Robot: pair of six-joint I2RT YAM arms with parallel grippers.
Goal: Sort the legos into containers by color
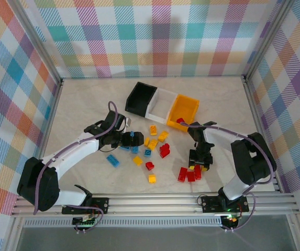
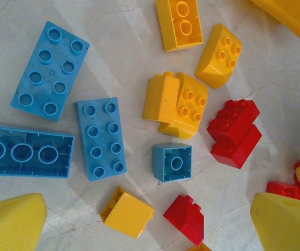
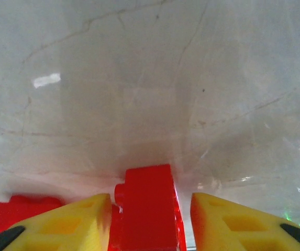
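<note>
Currently the right gripper [image 1: 198,168] sits low over the red legos [image 1: 189,174] near the front of the table [image 1: 87,104]. Its jaws are narrowed astride a red brick [image 3: 147,209]: one finger [image 3: 66,225] appears against it, and a sliver of table shows beside the other. The left gripper [image 1: 131,138] hangs wide open above blue bricks [image 2: 100,137] at the edge of the loose pile, holding nothing. Behind the pile stand the black bin [image 1: 136,107], white bin [image 1: 157,112] and yellow-orange bin [image 1: 194,104], joined in a row. A red piece [image 1: 180,121] lies in the yellow-orange bin.

Blue, yellow, red legos [image 2: 96,138] on table [image 2: 129,31]
</note>
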